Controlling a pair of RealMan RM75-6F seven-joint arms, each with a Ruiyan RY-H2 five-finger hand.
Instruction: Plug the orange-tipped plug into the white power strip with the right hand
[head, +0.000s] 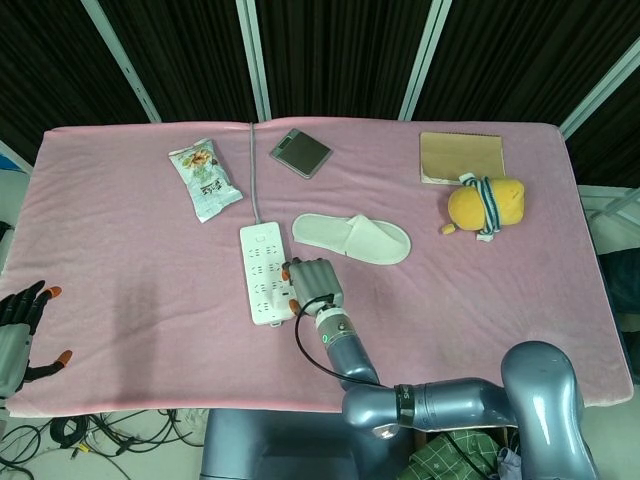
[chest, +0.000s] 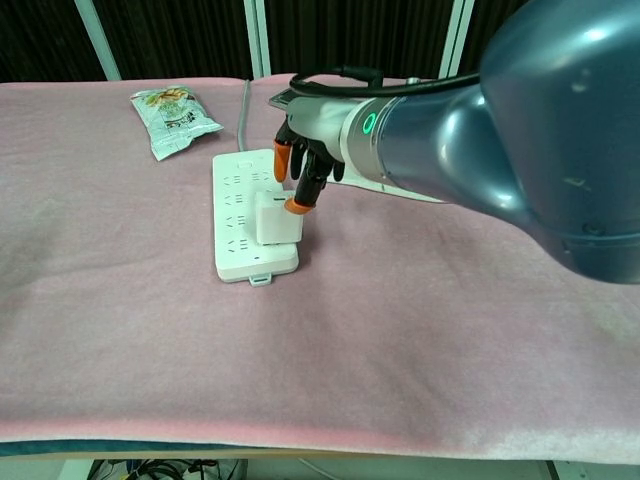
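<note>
The white power strip (head: 260, 286) (chest: 243, 218) lies on the pink cloth, near the front middle. A white block-shaped plug (chest: 277, 218) stands upright in its near right sockets. My right hand (head: 312, 282) (chest: 306, 167) hovers just above and to the right of the plug, its orange-tipped fingers pointing down and holding nothing. One fingertip (chest: 296, 205) is at the plug's upper right edge; whether it touches I cannot tell. In the head view the hand hides only part of the plug. My left hand (head: 20, 328) hangs open off the table's left front corner.
The strip's grey cable (head: 256, 170) (chest: 242, 106) runs to the far edge. A snack packet (head: 204, 178) (chest: 172, 119), a dark flat device (head: 300, 152) (chest: 310, 98), a white slipper (head: 352, 238), a yellow plush toy (head: 485, 205) and a brown notebook (head: 460, 157) lie behind.
</note>
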